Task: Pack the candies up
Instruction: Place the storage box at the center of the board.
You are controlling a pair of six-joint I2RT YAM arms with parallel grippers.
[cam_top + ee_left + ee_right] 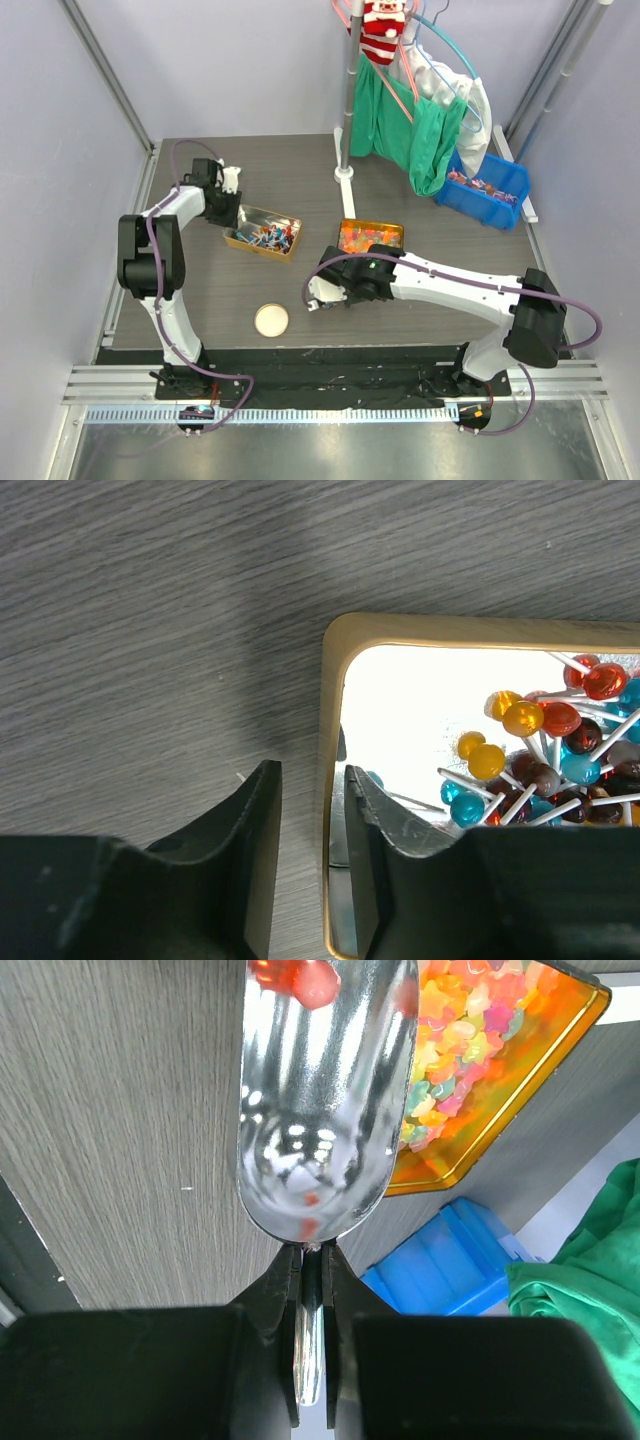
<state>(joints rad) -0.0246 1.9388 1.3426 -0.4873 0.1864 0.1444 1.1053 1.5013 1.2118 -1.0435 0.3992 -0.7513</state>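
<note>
Small wrapped candies (482, 186) fill a blue bin (510, 170) at the back right. My left gripper (310, 780) (226, 212) stands open astride the left rim of a gold tin (332, 780) (240, 240): one finger is outside and one inside, with a gap beside the rim. The tin holds red, blue and amber lollipops (545, 755) on white sticks. At the table's middle my right gripper (312, 1252) (335, 289) is shut on the handle of a shiny metal scoop (320, 1110) (317, 296). A few red jelly pieces (300, 978) lie at the scoop's far end.
An orange tin (396, 231) (585, 1010) of coloured jelly pieces (470, 1020) sits just behind the right gripper. A round tan disc (271, 320) lies near the front edge. A post (345, 120) carries green and white cloths (415, 125) at the back.
</note>
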